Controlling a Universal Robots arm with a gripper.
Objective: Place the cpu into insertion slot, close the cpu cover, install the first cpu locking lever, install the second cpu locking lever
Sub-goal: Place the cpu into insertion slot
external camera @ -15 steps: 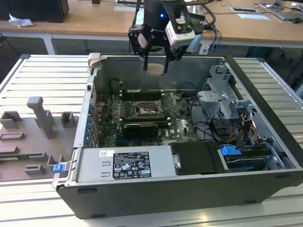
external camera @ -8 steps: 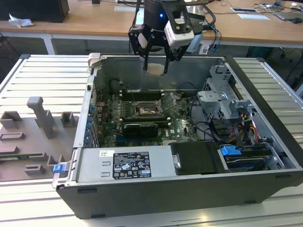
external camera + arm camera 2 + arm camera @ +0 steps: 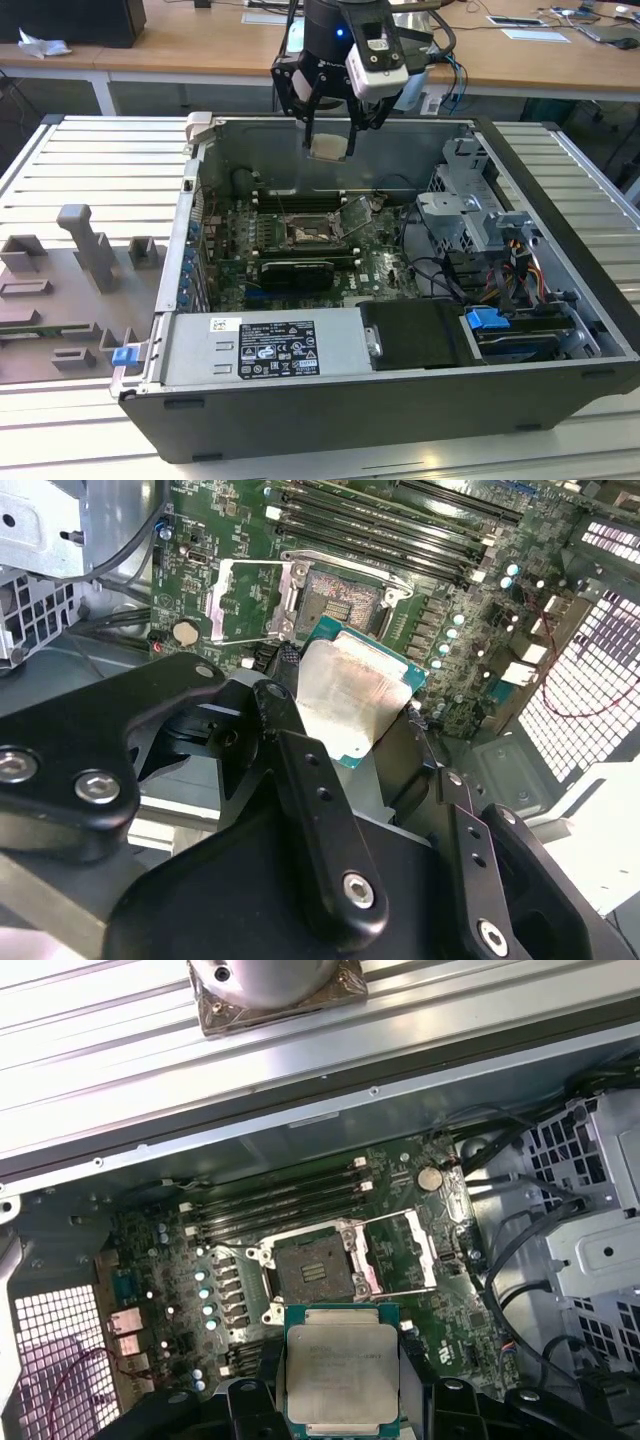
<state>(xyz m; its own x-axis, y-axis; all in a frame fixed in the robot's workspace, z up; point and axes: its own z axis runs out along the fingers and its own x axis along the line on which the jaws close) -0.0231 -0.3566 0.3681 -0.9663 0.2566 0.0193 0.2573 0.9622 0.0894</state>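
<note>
This is a robotics lab or electronics workshop. A black metal desktop computer case (image 3: 400, 410) lies opened on its side in the middle of a ribbed silver aluminium-profile surface (image 3: 60, 150), its green circuit board (image 3: 385, 262) and bundled cables exposed. Near the surface's edge on the exterior view's left stand grey moulded plastic part holders (image 3: 90, 250) of several shapes. Over the case hangs a robot arm whose black hand (image 3: 330, 140) grips the cpu (image 3: 343, 1372), a small flat square chip with a pale silver top. Beyond the surface's far edge run long wooden desks (image 3: 200, 45) carrying white paper sheets (image 3: 535, 34) and a black box (image 3: 70, 20).
</note>
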